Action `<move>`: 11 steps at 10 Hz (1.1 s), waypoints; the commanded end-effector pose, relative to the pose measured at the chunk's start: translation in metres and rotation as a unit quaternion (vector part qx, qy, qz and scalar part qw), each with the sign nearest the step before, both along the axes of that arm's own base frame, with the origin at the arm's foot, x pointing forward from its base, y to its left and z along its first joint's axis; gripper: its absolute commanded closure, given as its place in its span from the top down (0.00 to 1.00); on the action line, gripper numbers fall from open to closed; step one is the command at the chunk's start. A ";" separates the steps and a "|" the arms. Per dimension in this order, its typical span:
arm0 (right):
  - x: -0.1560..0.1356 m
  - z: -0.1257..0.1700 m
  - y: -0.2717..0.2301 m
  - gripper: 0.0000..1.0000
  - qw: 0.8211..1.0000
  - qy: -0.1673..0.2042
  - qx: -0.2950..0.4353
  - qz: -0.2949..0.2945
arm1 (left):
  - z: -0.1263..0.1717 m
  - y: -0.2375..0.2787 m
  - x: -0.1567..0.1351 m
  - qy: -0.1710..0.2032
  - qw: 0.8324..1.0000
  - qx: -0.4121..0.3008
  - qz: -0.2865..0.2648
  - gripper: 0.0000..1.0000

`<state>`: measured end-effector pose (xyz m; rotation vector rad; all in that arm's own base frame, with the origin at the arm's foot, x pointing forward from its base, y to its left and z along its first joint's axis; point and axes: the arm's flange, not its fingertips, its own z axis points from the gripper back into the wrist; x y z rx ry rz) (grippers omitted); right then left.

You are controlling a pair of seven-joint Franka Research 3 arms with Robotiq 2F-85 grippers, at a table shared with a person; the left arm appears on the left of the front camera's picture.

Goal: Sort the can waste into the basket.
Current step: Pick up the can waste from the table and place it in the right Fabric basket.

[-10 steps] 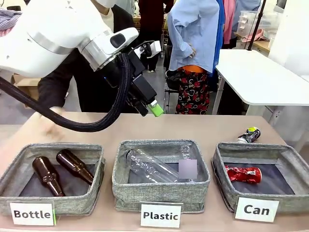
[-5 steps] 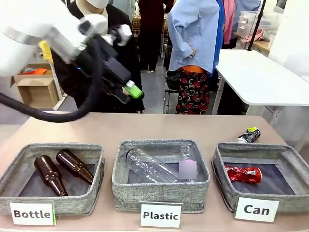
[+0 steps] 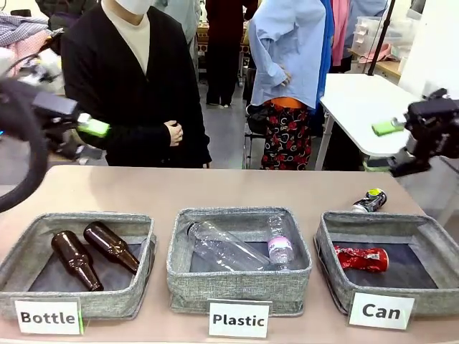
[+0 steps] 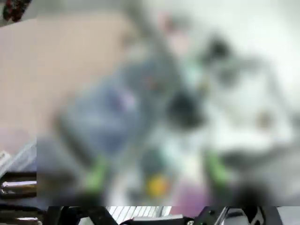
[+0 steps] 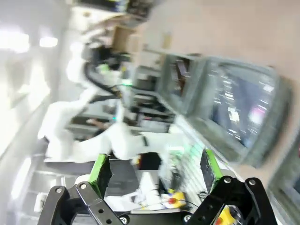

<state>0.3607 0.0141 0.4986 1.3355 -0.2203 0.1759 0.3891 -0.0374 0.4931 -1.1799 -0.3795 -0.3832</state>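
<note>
Blur smears nearly all of our left wrist view; we make out only two green smudges low down, set well apart, and nothing we could name beyond them. Our right wrist view is streaked too, with grey bins tilted and hard to read. In the front view both arms are cut off by the picture's edges.

From the front, our left gripper [image 3: 90,140] hangs above the table's [image 3: 215,188] far left corner, jaws spread, nothing between them. Our right gripper [image 3: 396,146] hovers at the far right, above and beyond the basket [image 3: 331,292], also spread wide and touching nothing; its wrist view shows the same bare gap.

The red can [image 3: 362,258] lies on the dark floor of the basket signed "Can". The black-silver can [image 3: 369,200] lies on the table just behind that basket's far rim
</note>
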 end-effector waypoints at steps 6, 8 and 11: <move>0.018 -0.002 -0.004 1.00 0.997 -0.029 0.072 0.016 | -0.052 0.069 -0.026 0.054 0.985 -0.075 0.142 1.00; 0.018 -0.002 -0.004 1.00 0.997 -0.029 0.072 0.016 | -0.052 0.069 -0.026 0.054 0.985 -0.075 0.142 1.00; 0.018 -0.002 -0.004 1.00 0.997 -0.029 0.072 0.016 | -0.052 0.069 -0.026 0.054 0.985 -0.075 0.142 1.00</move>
